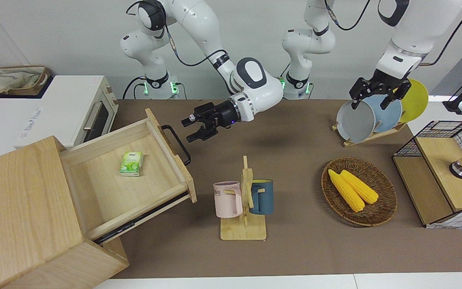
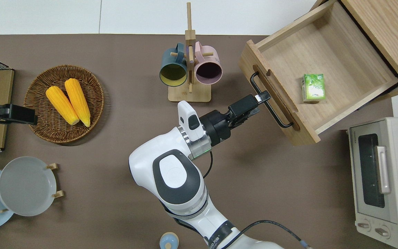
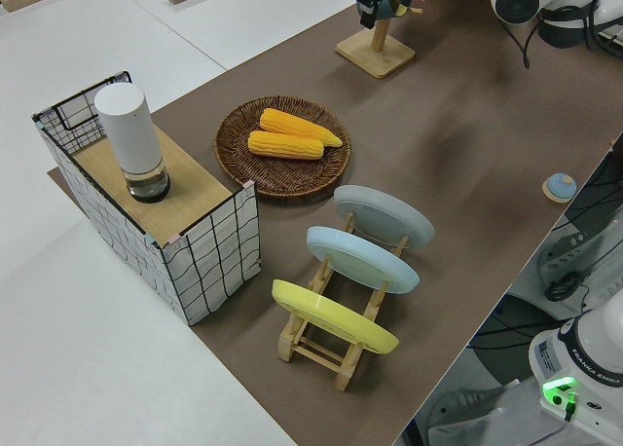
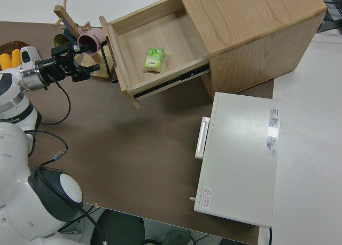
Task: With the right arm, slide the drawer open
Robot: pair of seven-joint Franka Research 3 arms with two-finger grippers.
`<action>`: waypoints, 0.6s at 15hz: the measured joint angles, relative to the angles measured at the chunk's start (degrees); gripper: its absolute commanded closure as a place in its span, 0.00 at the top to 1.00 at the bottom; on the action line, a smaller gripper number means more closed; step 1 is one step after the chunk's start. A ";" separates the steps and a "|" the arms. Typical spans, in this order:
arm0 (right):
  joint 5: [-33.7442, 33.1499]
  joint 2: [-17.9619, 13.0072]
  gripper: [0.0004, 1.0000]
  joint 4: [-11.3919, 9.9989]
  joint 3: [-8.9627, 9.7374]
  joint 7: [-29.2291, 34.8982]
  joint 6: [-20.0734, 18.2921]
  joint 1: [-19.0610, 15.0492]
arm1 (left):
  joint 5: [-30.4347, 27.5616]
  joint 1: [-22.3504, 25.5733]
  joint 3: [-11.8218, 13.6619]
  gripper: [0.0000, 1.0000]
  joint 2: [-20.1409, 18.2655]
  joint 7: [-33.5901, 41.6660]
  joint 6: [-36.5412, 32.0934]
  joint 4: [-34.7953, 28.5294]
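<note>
The drawer (image 1: pixel 106 192) stands pulled far out of the big pale wooden cabinet (image 1: pixel 18 208), toward the middle of the table; it also shows in the overhead view (image 2: pixel 340 48) and the right side view (image 4: pixel 160 33). A small green pack (image 1: pixel 131 163) lies in it. The black bar handle (image 1: pixel 178 145) on its front is free. My right gripper (image 1: pixel 188 129) is open and empty, a short gap off the handle (image 2: pixel 271 110), level with it and pointing at it. The right gripper (image 2: pixel 258 103) also shows in the right side view (image 4: pixel 88 68). The left arm is parked.
A wooden mug rack (image 1: pixel 244 208) with a pink and a blue mug stands just beside the drawer front. A white toaster oven (image 1: pixel 70 108) sits beside the cabinet, nearer to the robots. A basket of corn (image 1: pixel 379 208), a plate rack (image 1: pixel 351 141) and a wire-mesh cabinet (image 1: pixel 435 168) stand toward the left arm's end.
</note>
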 measured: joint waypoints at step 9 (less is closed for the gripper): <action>19.28 -4.31 0.98 7.14 -0.60 0.66 0.00 -0.36 | 0.00 0.00 0.00 1.00 0.00 0.00 0.00 0.00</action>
